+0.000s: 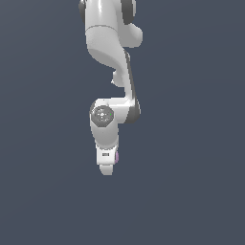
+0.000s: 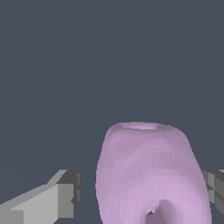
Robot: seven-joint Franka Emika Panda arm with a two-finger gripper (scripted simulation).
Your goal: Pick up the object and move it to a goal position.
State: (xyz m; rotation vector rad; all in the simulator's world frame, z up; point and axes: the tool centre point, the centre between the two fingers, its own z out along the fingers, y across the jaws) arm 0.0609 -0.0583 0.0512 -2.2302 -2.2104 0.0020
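The pale purple doughnut-shaped object fills the near part of the wrist view and sits between my two fingers. My gripper is open around it. One grey fingertip stands a small gap away from the object. The other fingertip is at or very near its opposite side. In the exterior view my white gripper points down, and only a sliver of the object shows at its side on the exterior view's right. The rest of the object is hidden behind the hand.
The white arm comes down from the top of the exterior view. A plain dark grey-blue ground lies all around. No goal marker shows.
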